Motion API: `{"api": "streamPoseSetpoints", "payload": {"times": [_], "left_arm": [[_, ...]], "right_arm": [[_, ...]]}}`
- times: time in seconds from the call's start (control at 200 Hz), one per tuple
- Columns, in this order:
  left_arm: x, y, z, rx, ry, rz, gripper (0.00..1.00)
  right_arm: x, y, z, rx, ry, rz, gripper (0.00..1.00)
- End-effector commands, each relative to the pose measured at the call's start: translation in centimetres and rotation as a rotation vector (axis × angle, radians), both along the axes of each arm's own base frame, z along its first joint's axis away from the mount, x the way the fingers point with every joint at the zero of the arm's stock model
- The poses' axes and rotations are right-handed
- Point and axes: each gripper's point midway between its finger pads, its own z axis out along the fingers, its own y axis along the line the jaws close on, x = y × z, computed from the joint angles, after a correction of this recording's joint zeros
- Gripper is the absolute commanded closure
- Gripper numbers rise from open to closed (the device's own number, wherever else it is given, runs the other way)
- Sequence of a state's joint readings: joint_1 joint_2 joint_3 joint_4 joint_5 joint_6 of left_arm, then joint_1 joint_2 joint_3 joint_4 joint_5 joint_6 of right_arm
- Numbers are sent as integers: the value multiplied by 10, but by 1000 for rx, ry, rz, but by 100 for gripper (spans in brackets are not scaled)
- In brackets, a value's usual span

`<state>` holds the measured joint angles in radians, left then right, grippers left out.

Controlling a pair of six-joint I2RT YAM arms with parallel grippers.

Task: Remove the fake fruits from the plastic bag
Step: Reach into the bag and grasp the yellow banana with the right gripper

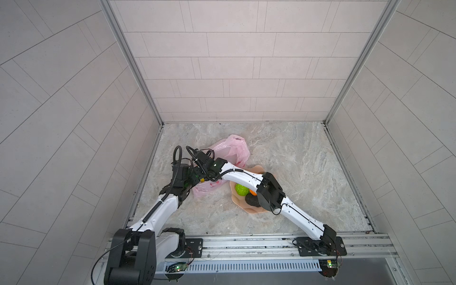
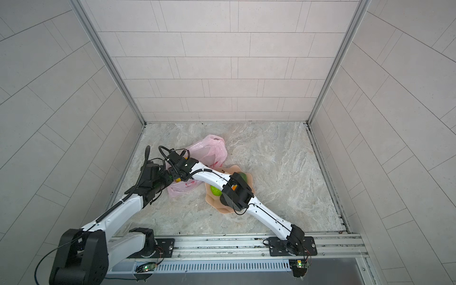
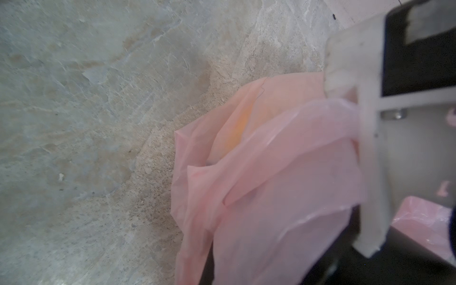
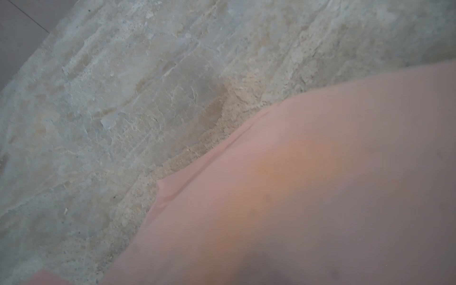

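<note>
Left fingers [image 3: 370,172] pinch plastic bag [image 1: 232,148]; right fingers buried, can't tell their state; yellow fruit [image 1: 201,180] 6 o'clock off right wrist [image 1: 208,164].

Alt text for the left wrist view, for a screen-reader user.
A crumpled translucent pink plastic bag fills about a quarter of the picture, its film gathered at the white left gripper finger. A blurred yellow-orange shape shows through the film; the marbled grey-beige tabletop lies behind.

Pale tiled walls [image 1: 222,61] are boxing in a marbled floor [image 1: 296,160]; a metal rail [image 1: 246,244] is running along six o'clock.
</note>
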<state>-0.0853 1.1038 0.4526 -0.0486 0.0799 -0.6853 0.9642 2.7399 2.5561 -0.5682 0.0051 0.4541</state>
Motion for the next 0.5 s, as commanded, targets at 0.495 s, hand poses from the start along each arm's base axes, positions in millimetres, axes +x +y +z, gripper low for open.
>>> {"api": "streamPoseSetpoints", "payload": {"times": [0.495], "left_arm": [[4,6,-21,26,66,16,100]], "right_arm": [[2,-4,81,160,49,-3,77]]}}
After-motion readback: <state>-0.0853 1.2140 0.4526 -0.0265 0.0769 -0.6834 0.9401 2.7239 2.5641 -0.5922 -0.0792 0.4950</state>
